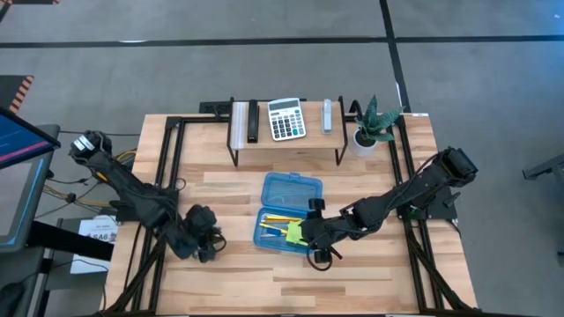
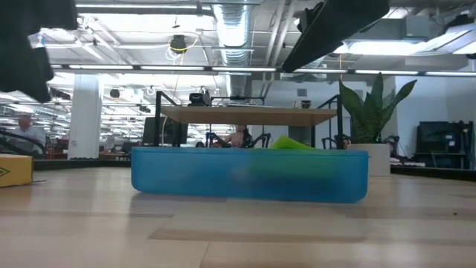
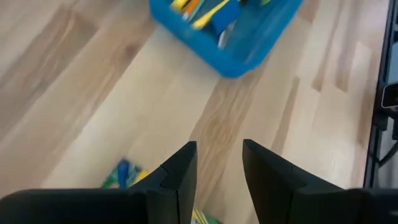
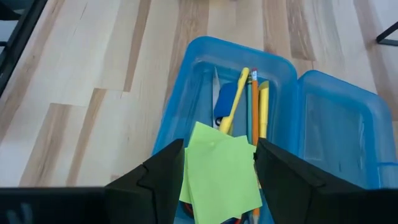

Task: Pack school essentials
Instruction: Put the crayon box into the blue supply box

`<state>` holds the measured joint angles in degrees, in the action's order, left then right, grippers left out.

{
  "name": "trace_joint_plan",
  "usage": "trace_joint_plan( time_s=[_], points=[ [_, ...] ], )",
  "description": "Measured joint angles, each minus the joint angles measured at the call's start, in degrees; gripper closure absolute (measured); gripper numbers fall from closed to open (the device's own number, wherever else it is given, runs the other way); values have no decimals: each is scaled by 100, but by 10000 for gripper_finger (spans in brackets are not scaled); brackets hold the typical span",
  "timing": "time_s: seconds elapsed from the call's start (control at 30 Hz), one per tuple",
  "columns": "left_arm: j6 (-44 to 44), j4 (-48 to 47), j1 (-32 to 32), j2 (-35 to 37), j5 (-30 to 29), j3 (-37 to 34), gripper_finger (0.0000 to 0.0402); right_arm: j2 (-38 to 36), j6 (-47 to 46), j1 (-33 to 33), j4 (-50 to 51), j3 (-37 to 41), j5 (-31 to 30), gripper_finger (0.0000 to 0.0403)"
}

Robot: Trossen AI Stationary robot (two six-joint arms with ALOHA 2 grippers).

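While the right claw (image 4: 217, 165) stands part-open over the near end of the blue pencil case (image 1: 284, 229), the lime-green sticky-note pad (image 4: 219, 168) sits squarely below its two fingers, in the case's tray. The fingers do not touch the pad's edges; it looks just let go. Under the pad, in the tray, lie the yellow and orange pencils (image 4: 256, 106), their long axes running along the tray's length, in line with the claw's own reach. The case's lid (image 1: 293, 188) lies folded open beyond the tray, toward the shelf with the calculator (image 1: 285, 118).

By my judgement, the coming move turns on the pad staying where it is, since it already rests in the tray. The right arm stretches in low from the right rear of the surface (image 1: 352, 282), wrist tipped downward.

The left claw (image 3: 217, 163) hovers part-open and empty, well left of the case, with a colourful box (image 3: 124, 174), likely the crayon box, on the surface just beneath it.
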<state>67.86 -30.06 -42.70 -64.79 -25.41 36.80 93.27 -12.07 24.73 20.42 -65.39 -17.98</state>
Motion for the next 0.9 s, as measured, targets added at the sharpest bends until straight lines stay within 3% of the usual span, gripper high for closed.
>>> trace_joint_plan(
  time_s=[0.2, 0.47, 0.6, 0.73, 0.9],
  points=[
    [675, -405, -115, -28, 172, 148, 291, 0, 134, -71, -8, 0, -1, 188],
    [902, -1982, -114, -632, 318, 1506, 345, 2, 405, -178, -13, 0, -2, 188],
    [1145, -2342, -112, -938, 386, 1858, 354, 2, 529, -205, -7, 0, 2, 189],
    [1501, -2335, -112, -1085, 709, 1850, 334, 2, 707, -238, -2, 0, 3, 189],
    [2053, -2375, -112, -1285, 766, 1849, 276, 2, 947, -306, -23, 0, 11, 189]
  ],
)
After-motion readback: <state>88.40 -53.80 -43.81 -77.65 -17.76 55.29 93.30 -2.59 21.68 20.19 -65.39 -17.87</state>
